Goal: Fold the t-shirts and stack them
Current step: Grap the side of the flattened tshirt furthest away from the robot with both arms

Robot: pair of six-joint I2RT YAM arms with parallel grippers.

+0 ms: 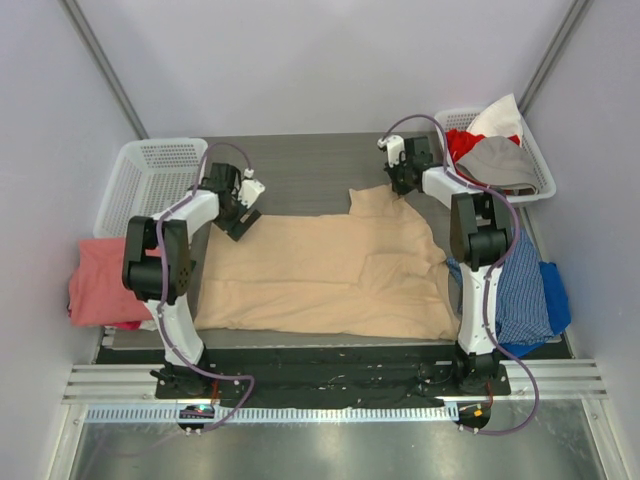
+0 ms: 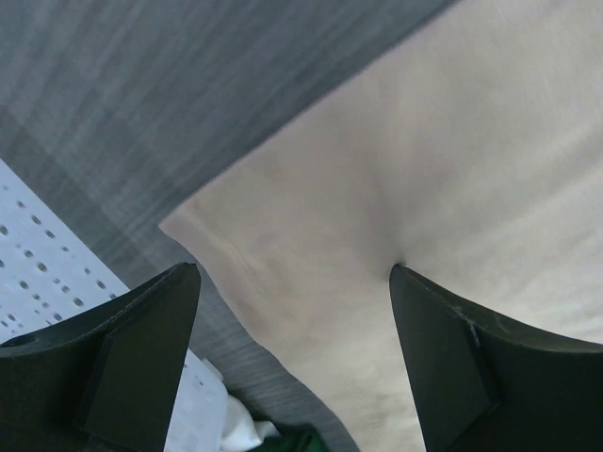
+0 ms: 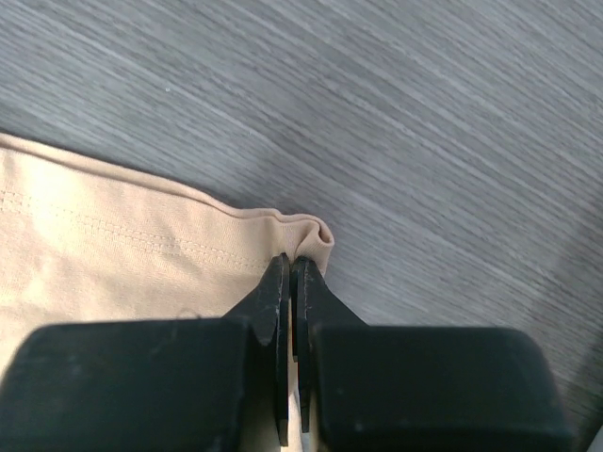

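At the left edge of the surface the salmon-pink t-shirt (image 1: 100,282) lies folded in a flat square just beside the left arm, with a white basket (image 1: 150,180) at the far left corner. The left claw (image 2: 292,275) hangs with its jaws spread wide and holding nothing, above the far left corner of the tan t-shirt (image 1: 330,275). That shirt is spread nearly flat across the middle of the surface, with a few soft ridges. At its far right corner the right claw (image 3: 290,268) is pinched fully together on a small bunch of stitched hem. The cloth looks light, thin and limp, so it will likely drape and crease wherever it is lifted. Corners and hemmed edges, where doubled fabric gives some bite, seem the best holds, ideally both far corners together. Near the right edge sit a second basket (image 1: 450,120) of clothes and a blue checked cloth (image 1: 520,290).
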